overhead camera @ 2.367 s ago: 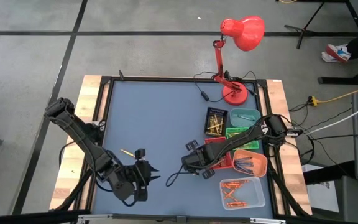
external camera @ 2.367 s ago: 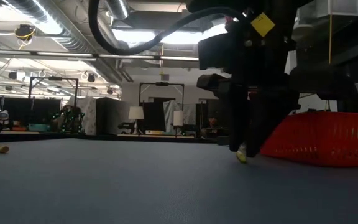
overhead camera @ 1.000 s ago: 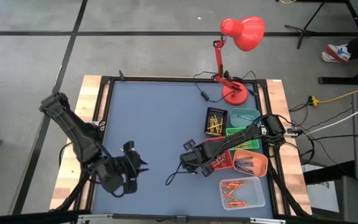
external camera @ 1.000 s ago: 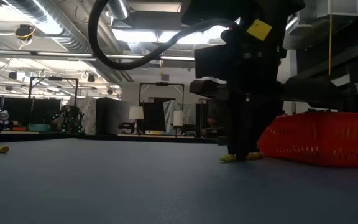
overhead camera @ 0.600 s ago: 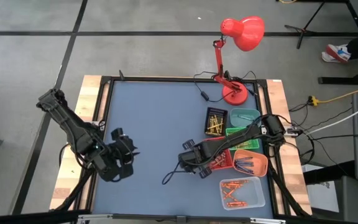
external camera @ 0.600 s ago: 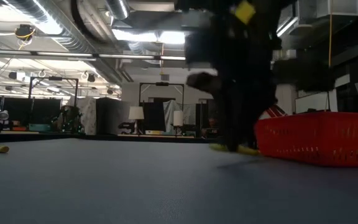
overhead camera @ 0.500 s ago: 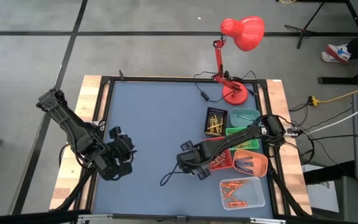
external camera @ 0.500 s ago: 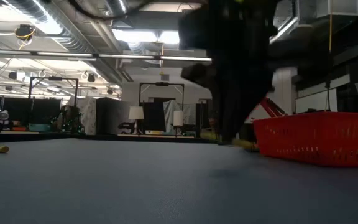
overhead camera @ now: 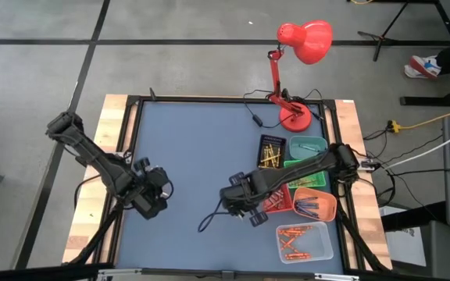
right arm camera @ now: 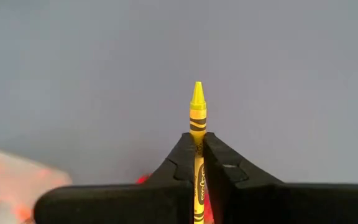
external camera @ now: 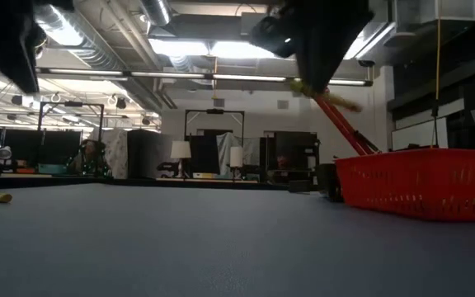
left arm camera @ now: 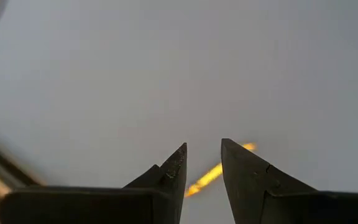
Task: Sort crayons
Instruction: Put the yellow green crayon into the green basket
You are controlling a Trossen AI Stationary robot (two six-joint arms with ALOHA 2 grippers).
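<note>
Now, item by item.

Change: the right gripper (right arm camera: 197,163) has come up off the blue-grey tabletop (overhead camera: 201,140); a moment ago its fingers stood on the mat beside the red mesh plastic tray (external camera: 423,181). In the low view it hangs high, with a thin yellow wax crayon (right arm camera: 197,118) carried along. Judgement: pick done, delivery to the small dark tray of yellow crayons (overhead camera: 270,152) comes next.

Right fingers: clenched on the yellow crayon at mid-length, its tip pointing forward beyond them.

Left gripper (left arm camera: 202,163): has drawn back toward the tabletop's left edge and now hovers over a second yellow-orange crayon (left arm camera: 211,177) lying flat on the mat.

Left fingers (left arm camera: 174,169): parted by a narrow gap, holding nothing; that crayon shows in the gap, whether touched I cannot tell.
</note>
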